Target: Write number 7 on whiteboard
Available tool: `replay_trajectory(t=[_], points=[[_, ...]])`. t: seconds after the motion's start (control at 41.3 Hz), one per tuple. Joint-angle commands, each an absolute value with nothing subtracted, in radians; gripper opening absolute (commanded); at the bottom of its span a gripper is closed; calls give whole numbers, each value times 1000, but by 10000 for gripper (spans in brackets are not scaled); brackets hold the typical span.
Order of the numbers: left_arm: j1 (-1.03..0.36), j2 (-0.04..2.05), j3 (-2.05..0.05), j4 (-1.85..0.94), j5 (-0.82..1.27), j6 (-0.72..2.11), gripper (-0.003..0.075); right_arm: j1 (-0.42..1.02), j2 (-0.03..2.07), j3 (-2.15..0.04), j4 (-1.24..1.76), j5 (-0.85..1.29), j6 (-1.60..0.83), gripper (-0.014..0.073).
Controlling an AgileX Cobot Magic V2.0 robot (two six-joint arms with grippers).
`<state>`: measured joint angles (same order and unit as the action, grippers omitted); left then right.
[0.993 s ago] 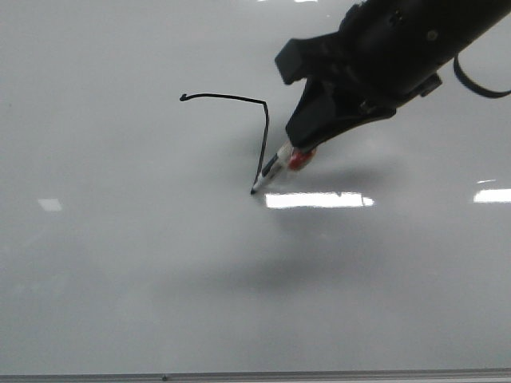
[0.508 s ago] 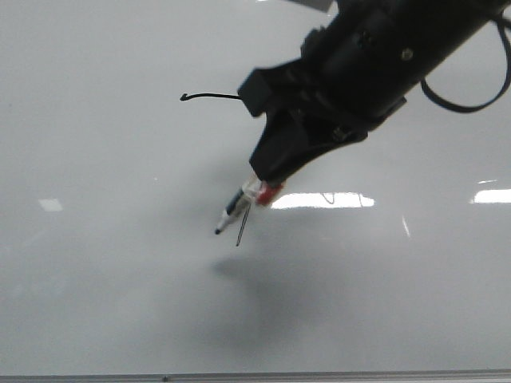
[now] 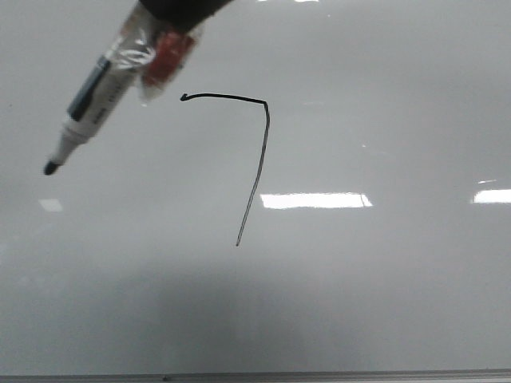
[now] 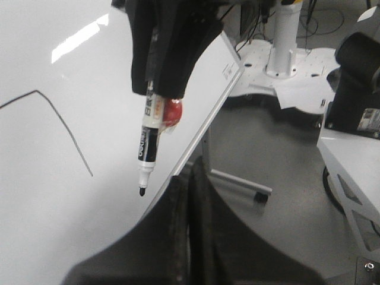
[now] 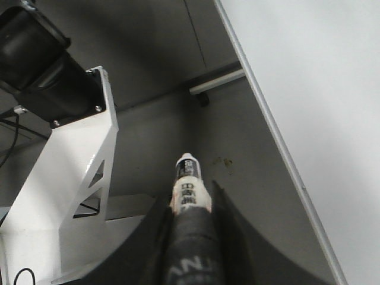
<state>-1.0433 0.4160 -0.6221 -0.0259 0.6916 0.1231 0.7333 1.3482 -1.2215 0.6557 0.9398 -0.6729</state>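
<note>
**Operator:** Where is the pen now, and is it safe?

**Observer:** You have the marker [image 3: 94, 100] in the right gripper [image 4: 155, 89]. Its two black fingers are closed on the upper part of the barrel, near a red piece [image 3: 168, 60] that is wrapped there with clear tape. The tip points down and hangs in the air, apart from the whiteboard [image 3: 383, 303]. I think it is held away so that it makes no extra mark.

**Operator:** And the figure itself?

**Observer:** The number 7 [image 3: 259, 159] is on the board, a little left of the middle in the front view. It has a small hook at the left end of the top stroke, a corner, and a long thin downstroke that slants back to the left. The lower end is fainter than the top. To my judgement the writing is finished, and you only need to carry the marker away.

**Operator:** What does my left side do?

**Observer:** The left gripper [image 4: 189, 178] has its fingers pressed together with nothing between them. It hangs beside the board, near the frame edge [image 4: 219, 95], probably so that it does not block the writing arm. If you move the right arm back, take care that the tip does not cross the wet line, because it can smear.
</note>
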Motion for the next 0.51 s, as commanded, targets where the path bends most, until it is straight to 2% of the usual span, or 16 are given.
replay_trajectory(t=[0.0,0.073,0.218,0.266,0.484], points=[[-1048,502,-653,-9,603,85,-10,754,1312,-1270,680,925,-688,-60],[-1048,580,-671,-7,605,122,87,767,1312,-1273,680,930,-688,-60],[-1048,693,-711,22,603,158,418,781,1312,-1273,683,940,-688,-60],[-1048,716,-712,28,601,158,475,786,1312,-1273,684,941,-688,-60],[-1048,813,-712,31,519,158,471,832,1312,-1273,684,931,-688,-60]])
